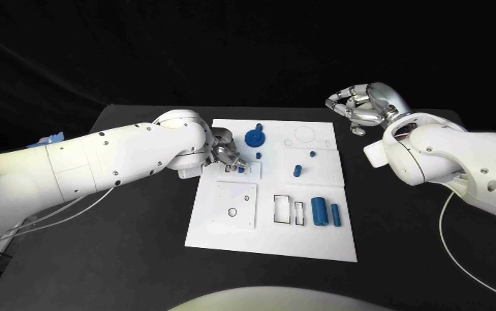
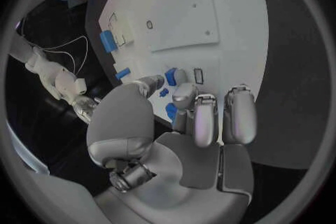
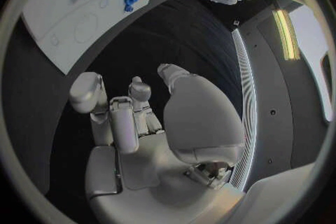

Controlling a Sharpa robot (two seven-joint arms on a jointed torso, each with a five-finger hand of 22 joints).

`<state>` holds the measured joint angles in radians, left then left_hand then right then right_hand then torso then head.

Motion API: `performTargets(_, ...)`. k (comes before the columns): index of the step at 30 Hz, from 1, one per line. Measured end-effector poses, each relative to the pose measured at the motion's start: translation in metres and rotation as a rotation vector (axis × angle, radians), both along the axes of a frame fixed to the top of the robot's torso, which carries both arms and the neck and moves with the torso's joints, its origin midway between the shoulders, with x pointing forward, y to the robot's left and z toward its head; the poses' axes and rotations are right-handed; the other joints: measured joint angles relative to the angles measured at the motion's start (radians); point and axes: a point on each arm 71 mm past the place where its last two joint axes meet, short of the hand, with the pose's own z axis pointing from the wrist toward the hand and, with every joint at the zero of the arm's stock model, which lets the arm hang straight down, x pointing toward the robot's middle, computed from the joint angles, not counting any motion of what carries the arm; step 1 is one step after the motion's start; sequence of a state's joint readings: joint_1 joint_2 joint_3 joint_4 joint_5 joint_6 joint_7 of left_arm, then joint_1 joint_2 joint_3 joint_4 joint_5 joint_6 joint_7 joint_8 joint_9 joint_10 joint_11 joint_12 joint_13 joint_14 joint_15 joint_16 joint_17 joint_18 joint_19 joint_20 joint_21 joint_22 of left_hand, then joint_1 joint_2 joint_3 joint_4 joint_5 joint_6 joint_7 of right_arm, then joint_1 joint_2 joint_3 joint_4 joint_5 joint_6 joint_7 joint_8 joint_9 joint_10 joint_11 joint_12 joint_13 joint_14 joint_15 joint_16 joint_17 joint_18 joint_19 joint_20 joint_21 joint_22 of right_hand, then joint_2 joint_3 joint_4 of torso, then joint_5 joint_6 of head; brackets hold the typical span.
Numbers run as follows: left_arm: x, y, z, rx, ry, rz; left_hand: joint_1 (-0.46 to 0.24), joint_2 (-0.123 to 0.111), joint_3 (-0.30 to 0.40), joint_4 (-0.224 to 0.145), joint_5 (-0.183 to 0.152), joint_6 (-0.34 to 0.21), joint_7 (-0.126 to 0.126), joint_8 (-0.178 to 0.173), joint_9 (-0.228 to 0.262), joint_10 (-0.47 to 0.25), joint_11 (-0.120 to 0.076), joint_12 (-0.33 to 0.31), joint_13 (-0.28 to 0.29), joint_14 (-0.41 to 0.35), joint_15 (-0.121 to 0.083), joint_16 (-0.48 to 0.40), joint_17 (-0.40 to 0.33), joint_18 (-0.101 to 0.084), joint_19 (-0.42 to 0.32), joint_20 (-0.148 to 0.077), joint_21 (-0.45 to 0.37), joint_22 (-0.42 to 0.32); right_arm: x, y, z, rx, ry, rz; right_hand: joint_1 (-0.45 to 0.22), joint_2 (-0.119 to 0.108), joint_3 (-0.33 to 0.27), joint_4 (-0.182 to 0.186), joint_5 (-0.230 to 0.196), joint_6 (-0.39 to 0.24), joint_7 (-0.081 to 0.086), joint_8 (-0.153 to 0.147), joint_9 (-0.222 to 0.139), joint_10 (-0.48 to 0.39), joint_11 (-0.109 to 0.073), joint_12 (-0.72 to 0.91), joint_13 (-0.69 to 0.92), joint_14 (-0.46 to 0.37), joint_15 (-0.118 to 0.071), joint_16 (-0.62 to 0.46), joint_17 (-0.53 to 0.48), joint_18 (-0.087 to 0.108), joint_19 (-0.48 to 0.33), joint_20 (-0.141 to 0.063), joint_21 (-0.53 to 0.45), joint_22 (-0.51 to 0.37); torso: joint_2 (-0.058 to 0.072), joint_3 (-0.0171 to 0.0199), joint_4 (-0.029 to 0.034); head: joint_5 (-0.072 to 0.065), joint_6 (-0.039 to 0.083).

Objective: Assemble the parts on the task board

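Matt white task board [image 1: 310,239], glossy blue plastic parts [image 1: 320,212], black matt table [image 1: 124,254], brushed-metal fingers [image 2: 204,123].

A white task board [image 1: 271,243] with thin black outlines lies on a black table [image 1: 413,254]. Small blue parts [image 1: 320,211] sit on it, including a blue round disc [image 1: 255,137]. Two silver hands, left hand [image 1: 226,155] and right hand [image 1: 362,109], extend from white arms [image 1: 103,157].
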<state>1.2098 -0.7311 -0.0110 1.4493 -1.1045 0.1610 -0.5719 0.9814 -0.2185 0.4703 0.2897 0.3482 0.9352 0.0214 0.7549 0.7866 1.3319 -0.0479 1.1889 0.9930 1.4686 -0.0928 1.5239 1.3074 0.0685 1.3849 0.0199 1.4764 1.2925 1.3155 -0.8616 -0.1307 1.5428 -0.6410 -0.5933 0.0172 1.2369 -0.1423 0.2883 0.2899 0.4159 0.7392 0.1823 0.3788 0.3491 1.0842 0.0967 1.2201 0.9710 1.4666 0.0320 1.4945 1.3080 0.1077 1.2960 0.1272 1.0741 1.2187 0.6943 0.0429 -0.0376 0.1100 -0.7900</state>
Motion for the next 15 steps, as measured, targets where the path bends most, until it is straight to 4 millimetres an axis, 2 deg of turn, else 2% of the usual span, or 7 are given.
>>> performTargets(6,0.001,0.002,0.011,-0.027,-0.020,0.009,0.000,0.000,-0.011,0.000,0.000,0.000,0.000,-0.004,0.000,0.000,0.000,-0.004,-0.014,0.000,0.000,0.000,0.000,0.000,0.000,0.000,0.000,-0.014,0.000,-0.001,-0.001,0.000,0.000,-0.004,-0.005,0.005,-0.003,0.003,0.000,0.000,0.000,0.000,0.000,-0.004,0.004,-0.004,-0.004,0.000,0.000,-0.004,0.000,0.000,-0.004,-0.004,-0.007,-0.005,0.000,0.0001,0.0005,0.000,0.000)
performTargets(10,0.005,0.006,0.023,-0.051,-0.046,0.028,0.000,0.000,-0.032,-0.001,0.000,-0.023,0.011,-0.020,0.000,-0.032,0.012,-0.035,-0.051,0.000,0.000,-0.014,0.000,0.000,-0.029,0.003,-0.016,-0.053,0.000,-0.002,-0.001,0.000,0.000,-0.006,-0.005,0.005,-0.006,0.000,0.000,0.000,0.000,0.004,0.000,-0.004,0.004,-0.004,-0.004,0.000,0.000,-0.004,0.000,0.000,-0.006,-0.002,-0.010,-0.006,0.000,0.0001,0.0005,-0.001,0.000)
performTargets(12,0.008,0.010,0.031,-0.060,-0.063,0.039,0.021,0.000,-0.041,0.001,0.000,-0.043,0.020,-0.035,-0.004,-0.056,0.019,-0.056,-0.077,0.000,0.000,-0.023,0.000,0.000,-0.048,0.007,-0.028,-0.080,0.000,-0.002,-0.002,0.000,0.000,-0.007,-0.005,0.005,-0.006,0.000,0.000,0.000,0.000,0.004,0.000,-0.004,0.003,-0.004,-0.004,0.000,0.000,-0.004,0.000,0.000,-0.007,0.000,-0.012,-0.007,0.000,0.0001,0.0005,-0.002,0.000)
performTargets(15,0.016,0.017,0.045,-0.069,-0.092,0.061,0.051,0.003,-0.054,0.001,0.000,-0.105,0.047,-0.093,-0.034,-0.088,0.044,-0.088,-0.122,-0.002,0.024,-0.031,0.000,0.000,-0.070,0.019,-0.043,-0.114,0.000,-0.002,-0.002,0.000,0.001,-0.007,-0.005,0.005,-0.006,0.000,0.000,0.000,0.000,0.004,0.000,-0.004,0.003,-0.004,-0.004,0.000,0.000,-0.004,0.000,0.000,-0.007,0.000,-0.012,-0.007,0.000,0.0001,0.0004,-0.002,0.002)
